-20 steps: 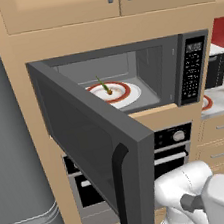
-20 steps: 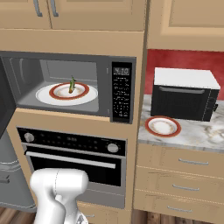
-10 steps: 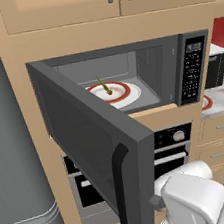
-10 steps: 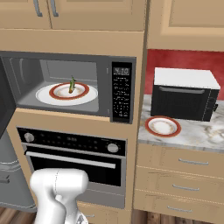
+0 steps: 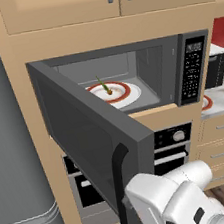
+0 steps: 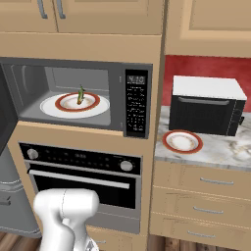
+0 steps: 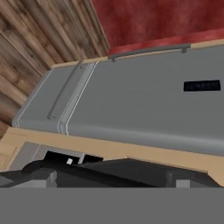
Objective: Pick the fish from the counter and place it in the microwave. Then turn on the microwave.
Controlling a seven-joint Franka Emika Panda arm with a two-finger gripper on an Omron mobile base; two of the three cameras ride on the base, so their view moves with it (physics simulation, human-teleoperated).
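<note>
The fish (image 6: 80,94) stands tilted on a red-rimmed white plate (image 6: 74,106) inside the microwave (image 6: 78,95) cavity. The microwave door (image 5: 95,139) hangs wide open toward the left. Its button panel (image 6: 136,105) sits at the right of the cavity, above a black oven (image 6: 81,184). A second red-rimmed plate (image 6: 182,141) lies on the counter (image 6: 220,149) beside a small black appliance (image 6: 207,105). The claw is spread fully apart, gripping nothing.
</note>
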